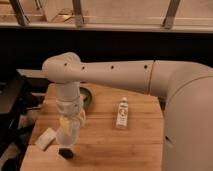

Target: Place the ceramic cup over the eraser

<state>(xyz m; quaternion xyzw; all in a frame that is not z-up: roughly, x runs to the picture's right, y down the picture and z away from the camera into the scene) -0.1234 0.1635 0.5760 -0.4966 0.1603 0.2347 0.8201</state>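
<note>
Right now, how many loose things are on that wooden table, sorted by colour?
White or pale: 3, the ceramic cup at the gripper above the table's front left, the small bottle, the pale flat block.
Black: 1, the eraser just below the cup.
Green: 1, a round thing half hidden behind the arm.
Total: 5.

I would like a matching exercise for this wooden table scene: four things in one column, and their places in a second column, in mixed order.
Things:
1. small black eraser
2. white ceramic cup
3. small white-labelled bottle
4. pale flat rectangular block

Places:
A. lying right of the arm
B. at the gripper, just above the eraser
C. near the table's front edge, below the cup
D. left of the cup

Pairs: 1-C, 2-B, 3-A, 4-D
</note>
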